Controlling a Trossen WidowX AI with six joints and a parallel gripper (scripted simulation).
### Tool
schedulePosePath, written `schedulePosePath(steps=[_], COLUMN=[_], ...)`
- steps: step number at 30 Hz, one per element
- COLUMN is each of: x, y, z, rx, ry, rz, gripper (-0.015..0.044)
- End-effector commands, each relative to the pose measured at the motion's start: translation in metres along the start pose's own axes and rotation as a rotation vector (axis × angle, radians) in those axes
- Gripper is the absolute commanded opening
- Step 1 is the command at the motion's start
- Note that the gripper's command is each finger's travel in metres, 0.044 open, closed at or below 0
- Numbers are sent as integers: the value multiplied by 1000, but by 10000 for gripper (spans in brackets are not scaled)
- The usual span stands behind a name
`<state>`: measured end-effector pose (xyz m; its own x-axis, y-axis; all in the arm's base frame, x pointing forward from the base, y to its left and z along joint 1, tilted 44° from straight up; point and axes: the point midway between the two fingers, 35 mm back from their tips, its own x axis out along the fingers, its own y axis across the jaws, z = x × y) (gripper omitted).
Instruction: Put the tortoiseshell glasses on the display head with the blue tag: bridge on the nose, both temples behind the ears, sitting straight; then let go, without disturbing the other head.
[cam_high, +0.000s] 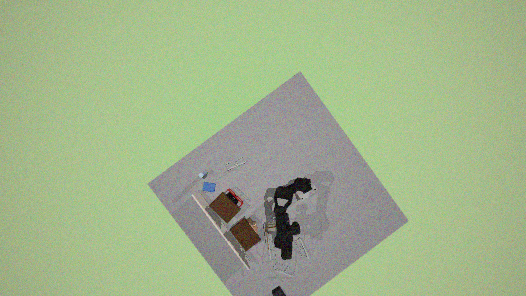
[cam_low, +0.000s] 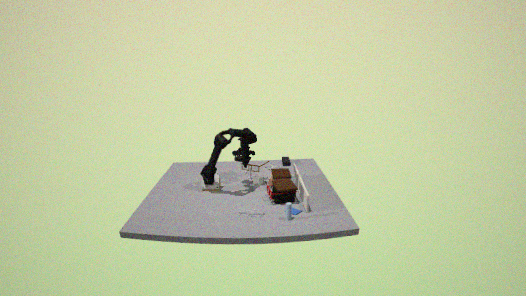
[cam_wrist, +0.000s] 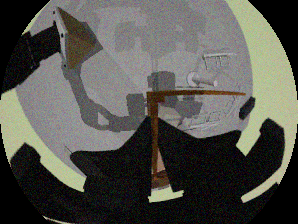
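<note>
My gripper (cam_low: 245, 160) (cam_wrist: 150, 119) is shut on the tortoiseshell glasses (cam_low: 256, 166) (cam_wrist: 193, 91), a thin brown frame. It holds them in the air above the table (cam_high: 300, 125) (cam_low: 200, 215). Two brown display heads stand in a row by a white rail. The head with the blue tag (cam_high: 224, 206) (cam_low: 285, 187) has the blue tag (cam_high: 209, 187) (cam_low: 297, 212) on the table beside it, and something red shows at its side. The other head (cam_high: 245, 233) (cam_low: 281, 173) is nearer the glasses. The glasses touch neither head. My arm's base (cam_wrist: 76, 36) shows at the upper left of the wrist view.
A white rail (cam_high: 220, 232) (cam_low: 301, 190) runs behind the heads. A small pale cylinder (cam_high: 202, 175) (cam_low: 289, 211) stands by the blue tag. A pale pair of glasses (cam_high: 235, 164) lies on the table. A black box (cam_high: 278, 291) (cam_low: 286, 161) sits at the table's edge.
</note>
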<state>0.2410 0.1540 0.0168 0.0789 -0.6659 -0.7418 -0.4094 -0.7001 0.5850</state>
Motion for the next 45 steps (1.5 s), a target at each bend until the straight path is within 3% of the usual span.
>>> schedulePosePath(steps=[1,17,45], x=[0,5,28], y=[11,55,52], z=[-7,-34,-36], rx=[-100,-537,-538], ry=[4,5,5], rz=[2,16,13], gripper=[0,0,0])
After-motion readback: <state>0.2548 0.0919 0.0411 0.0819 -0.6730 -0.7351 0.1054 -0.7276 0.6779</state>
